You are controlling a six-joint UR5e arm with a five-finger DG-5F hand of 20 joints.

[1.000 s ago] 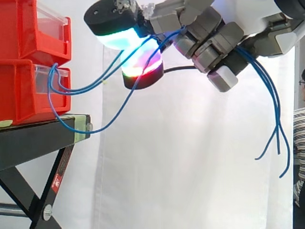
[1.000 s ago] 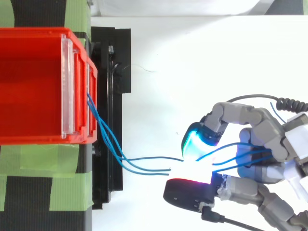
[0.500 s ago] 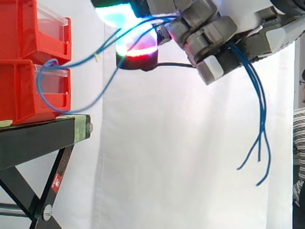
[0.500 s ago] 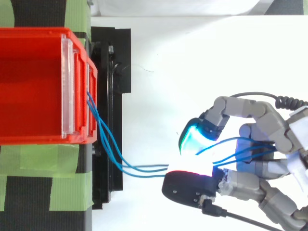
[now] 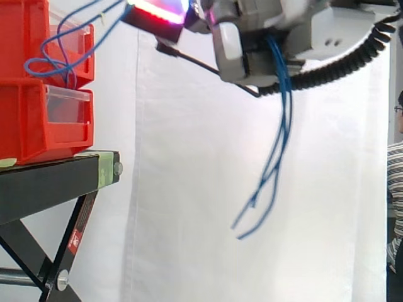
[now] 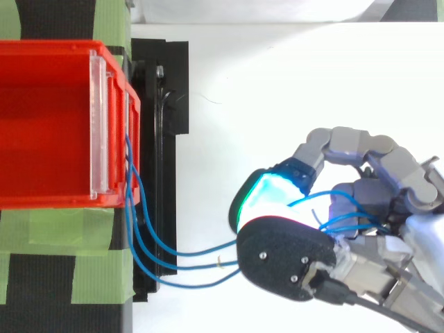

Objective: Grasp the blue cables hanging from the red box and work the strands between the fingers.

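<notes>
Beside two bins (image 5: 25, 119), hand (image 6: 378, 159) clutching three cables (image 5: 283, 100)

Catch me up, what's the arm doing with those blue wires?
The robot hand has its fingers curled round the blue cables and holds them high, level with the top of the stacked red bins on the black stand. The strands loop out from the front of the bins, run across to the hand and pass between its fingers. Their loose ends dangle below it.
</notes>
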